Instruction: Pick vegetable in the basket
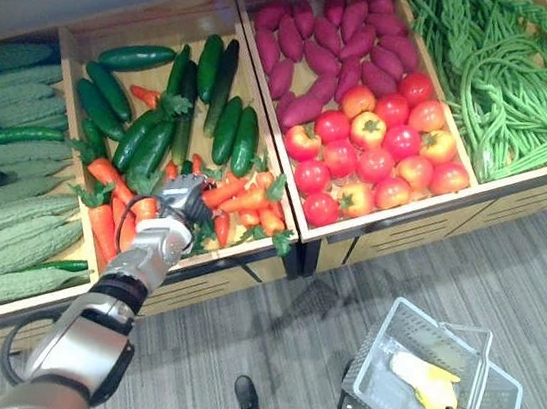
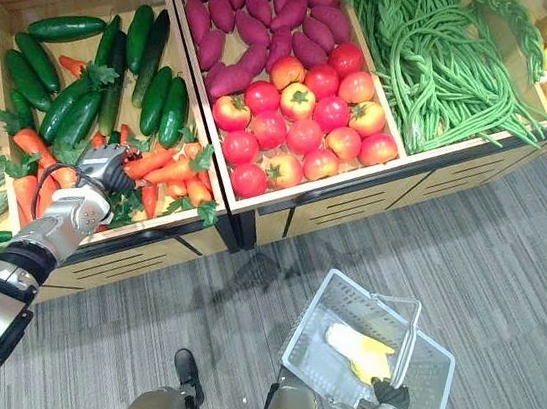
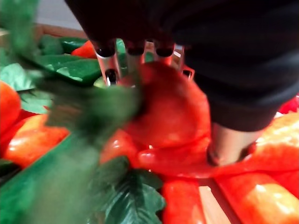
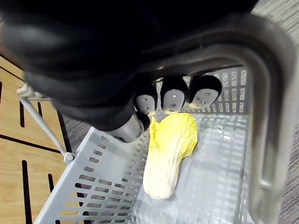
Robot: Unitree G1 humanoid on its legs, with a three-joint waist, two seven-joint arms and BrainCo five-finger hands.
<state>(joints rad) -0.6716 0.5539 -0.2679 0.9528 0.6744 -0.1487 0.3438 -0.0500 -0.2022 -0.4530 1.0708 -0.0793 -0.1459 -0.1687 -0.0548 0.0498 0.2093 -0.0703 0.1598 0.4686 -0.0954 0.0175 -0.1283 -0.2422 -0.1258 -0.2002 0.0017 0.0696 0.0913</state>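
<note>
1. Carrot [image 3: 173, 112]: one orange-red carrot lies on top of the carrot pile [image 1: 244, 201], at the pile's left end, with green leaves around it.
2. The left hand [image 1: 177, 207] is down on that end of the pile. Its fingers [image 3: 107, 60] curl over the far side of the carrot and its thumb [image 3: 229, 144] is at the near side, and they are closing on the carrot. The carrot has not yet lifted clear of the pile.
3. Dark green cucumbers [image 1: 228, 128] lie just behind the pile in the same wooden bin [image 1: 146, 24].
4. Pale green bitter gourds [image 1: 8, 230] lie to the left of the pile, past the bin wall.
5. To the right of the pile are red tomatoes [image 1: 375, 162], with purple sweet potatoes [image 1: 335, 41] behind them and long beans [image 1: 511, 85] further right.
6. The basket [image 2: 324, 322], grey plastic mesh, is well apart from the pile, to its right and nearer the robot, above the grey floor [image 1: 505, 285].
7. A pale yellow cabbage [image 4: 168, 154] lies in the bottom of the basket.
8. The right hand [image 4: 173, 98] has its fingers wrapped round the handle [image 4: 261, 116] of the basket.
</note>
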